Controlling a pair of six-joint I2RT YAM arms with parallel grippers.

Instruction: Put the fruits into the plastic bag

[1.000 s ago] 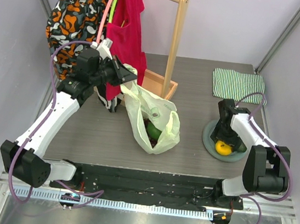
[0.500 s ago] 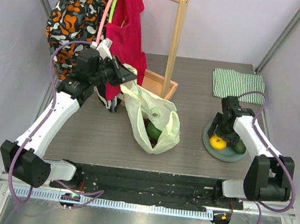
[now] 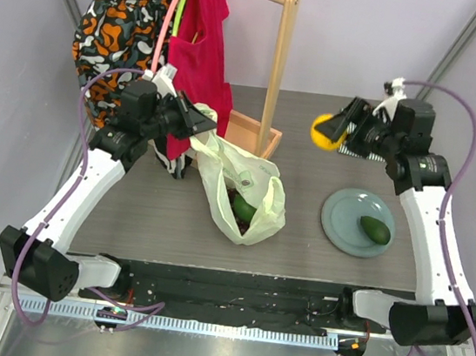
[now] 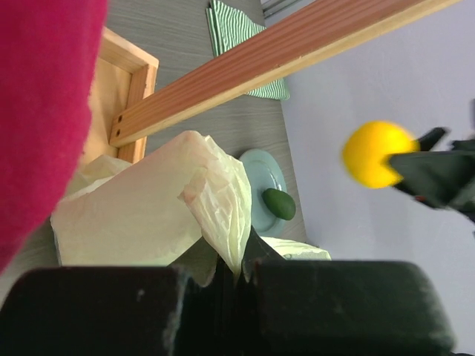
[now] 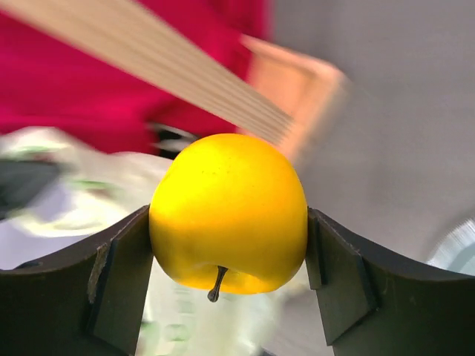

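Observation:
My right gripper (image 3: pixel 339 132) is shut on a round yellow fruit (image 3: pixel 323 130) with a short stem (image 5: pixel 228 211), and holds it in the air up and to the right of the plastic bag. The pale-green plastic bag (image 3: pixel 245 188) lies mid-table. My left gripper (image 3: pixel 199 125) is shut on the bag's upper edge (image 4: pixel 223 200) and holds it up. Inside the bag's mouth a green avocado (image 3: pixel 243 207) and a dark fruit (image 3: pixel 241 226) show. One green avocado (image 3: pixel 375 229) lies on the grey plate (image 3: pixel 342 218).
A wooden clothes rack (image 3: pixel 278 69) stands at the back with a red garment (image 3: pixel 203 46) and an orange-patterned one (image 3: pixel 117 26); its base frame (image 3: pixel 248 131) sits just behind the bag. A green-and-white striped cloth (image 3: pixel 376 130) lies at the back right, partly under my right gripper.
My right gripper has lifted the yellow fruit off the plate and carried it up and back toward the left. The left gripper has kept its hold on the bag.

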